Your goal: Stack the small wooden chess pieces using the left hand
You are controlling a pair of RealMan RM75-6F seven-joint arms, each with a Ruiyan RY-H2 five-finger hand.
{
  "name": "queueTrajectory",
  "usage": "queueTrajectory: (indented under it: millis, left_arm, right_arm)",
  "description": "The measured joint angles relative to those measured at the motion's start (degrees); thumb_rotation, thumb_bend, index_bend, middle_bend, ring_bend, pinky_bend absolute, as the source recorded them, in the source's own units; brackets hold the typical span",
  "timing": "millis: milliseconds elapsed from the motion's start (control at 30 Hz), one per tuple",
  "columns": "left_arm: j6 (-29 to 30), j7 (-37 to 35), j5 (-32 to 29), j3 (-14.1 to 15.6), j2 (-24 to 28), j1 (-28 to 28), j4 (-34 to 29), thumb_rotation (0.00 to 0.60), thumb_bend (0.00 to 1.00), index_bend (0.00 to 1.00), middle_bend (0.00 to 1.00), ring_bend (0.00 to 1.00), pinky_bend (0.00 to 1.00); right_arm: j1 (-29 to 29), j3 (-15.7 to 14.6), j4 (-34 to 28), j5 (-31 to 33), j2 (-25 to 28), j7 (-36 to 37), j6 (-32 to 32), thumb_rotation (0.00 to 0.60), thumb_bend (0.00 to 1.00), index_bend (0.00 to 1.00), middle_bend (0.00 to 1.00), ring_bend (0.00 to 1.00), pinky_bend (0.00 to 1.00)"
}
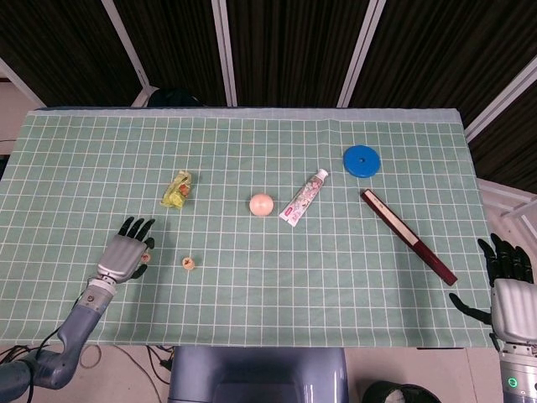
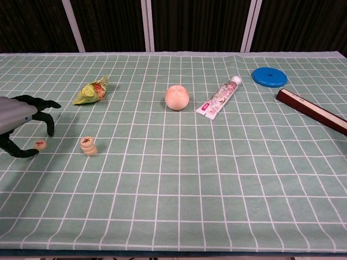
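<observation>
On the green gridded surface (image 2: pixel 217 162) near its left edge, the left hand (image 2: pixel 19 116) arches empty over a loose small round wooden chess piece (image 2: pixel 39 144) beside the short wooden stack (image 2: pixel 88 145); a clumsy pinch could flick it away or topple the stack.

A matt green cloth (image 2: pixel 227 179) with a white grid covers the worktop, and on it the stack of chess pieces (image 2: pixel 88 145) and the single chess piece (image 2: pixel 39 144) at its nine o'clock look like pale, smooth unvarnished wood. The left robot hand (image 2: pixel 19 122) has a brushed silver-grey metal-looking back and black matt fingers. Toward two o'clock from the stack, the toothpaste tube (image 2: pixel 219 97) shows glossy printed plastic, the blue disc (image 2: pixel 269 76) smooth plastic, the dark red stick (image 2: pixel 312 111) a lacquered sheen, and the yellow-green wrapper (image 2: pixel 92 90) crinkled shiny foil.
</observation>
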Motion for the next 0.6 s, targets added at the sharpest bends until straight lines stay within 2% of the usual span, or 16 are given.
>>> queueTrajectory:
  millis: [600]
  left_arm:
    - [-0.5, 1.0, 0.3, -0.1, -0.3, 0.7, 0.7, 0.600, 0.28, 0.42, 0.02, 0.00, 0.00]
  right_arm:
    - [-0.1, 0.0, -0.2, 0.2, 0.0, -0.2, 0.0, 0.600, 0.23, 0.12, 0.01, 0.00, 0.00]
